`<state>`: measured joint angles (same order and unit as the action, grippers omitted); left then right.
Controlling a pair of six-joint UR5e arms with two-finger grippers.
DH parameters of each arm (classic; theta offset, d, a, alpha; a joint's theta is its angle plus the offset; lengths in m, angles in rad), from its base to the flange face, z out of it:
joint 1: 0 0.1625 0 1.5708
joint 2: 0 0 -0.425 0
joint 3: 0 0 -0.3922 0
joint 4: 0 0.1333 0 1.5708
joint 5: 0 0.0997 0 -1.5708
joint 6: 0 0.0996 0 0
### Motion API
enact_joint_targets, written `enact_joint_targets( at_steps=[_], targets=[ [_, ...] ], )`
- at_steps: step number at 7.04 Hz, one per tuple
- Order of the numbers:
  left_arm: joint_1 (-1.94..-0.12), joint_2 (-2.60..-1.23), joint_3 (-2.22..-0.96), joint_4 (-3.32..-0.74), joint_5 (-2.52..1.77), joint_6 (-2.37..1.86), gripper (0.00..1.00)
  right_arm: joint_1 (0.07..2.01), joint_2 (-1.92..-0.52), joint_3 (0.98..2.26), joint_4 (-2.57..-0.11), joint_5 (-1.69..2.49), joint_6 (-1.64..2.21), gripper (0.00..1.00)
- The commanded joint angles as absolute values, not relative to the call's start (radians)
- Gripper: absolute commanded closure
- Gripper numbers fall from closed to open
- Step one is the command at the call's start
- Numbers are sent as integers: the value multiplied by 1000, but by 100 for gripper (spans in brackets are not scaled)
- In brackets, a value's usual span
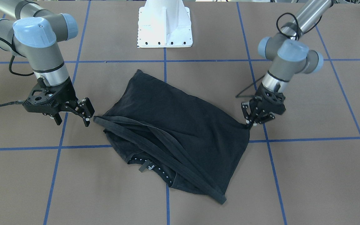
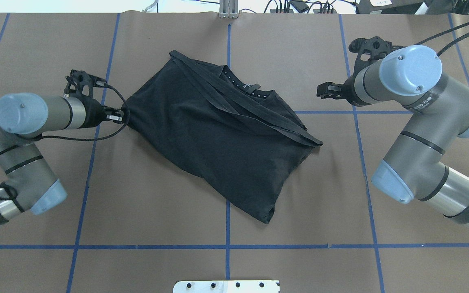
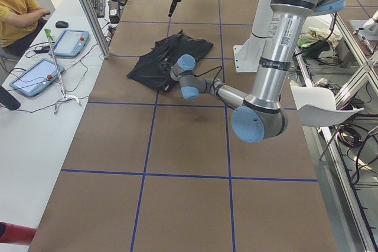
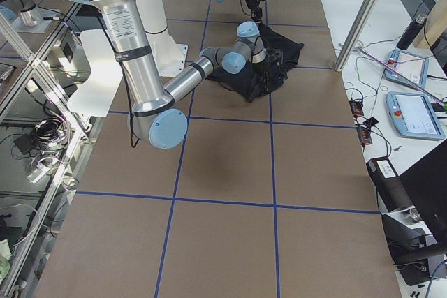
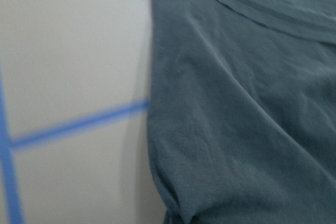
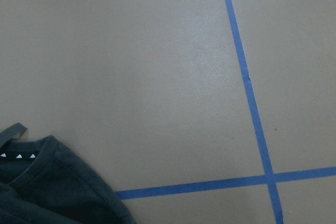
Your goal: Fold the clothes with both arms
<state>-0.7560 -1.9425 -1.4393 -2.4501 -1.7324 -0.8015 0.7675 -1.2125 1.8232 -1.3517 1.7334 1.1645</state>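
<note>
The black T-shirt [image 1: 180,131] lies roughly folded in the middle of the table [image 1: 308,175], its collar [image 1: 155,167] with small white triangles turned toward the table's far side [image 2: 246,87]. Its graphic is hidden. My left gripper [image 1: 251,122] is low at the shirt's corner and shut on the cloth there [image 2: 121,116]. The left wrist view shows the shirt's fabric [image 5: 241,108] and bare table beside it. My right gripper [image 1: 72,122] stands open just beside the opposite corner, not touching it, with nothing between its fingers [image 2: 325,90]. The right wrist view shows mostly bare table, with part of the shirt and its collar in the lower left.
Blue tape lines [image 1: 165,65] grid the brown table. The white pedestal base [image 1: 165,28] stands at the robot's side. A person [image 3: 18,10] sits at a side desk with tablets [image 3: 71,42]. Cables [image 2: 299,6] run along the far edge.
</note>
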Motion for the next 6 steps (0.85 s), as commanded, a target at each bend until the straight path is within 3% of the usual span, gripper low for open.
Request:
enact_joint_targets(
  at_steps=[1, 4, 5, 6],
  targets=[
    [-854, -2211, -1121, -2453, -1732, -744, 100, 767, -1210, 1825, -1351, 1733, 1172, 0],
    [-899, -2461, -806, -2460, -1732, -703, 100, 767, -1212, 1829, -1350, 1732, 1178, 0],
    [-899, -2471, -790, -2467, -1732, -703, 100, 767, -1212, 1833, -1350, 1732, 1178, 0],
    [-903, -2438, -798, -2511, -1727, -695, 2, 765, -1212, 1832, -1350, 1732, 1178, 0]
  ],
)
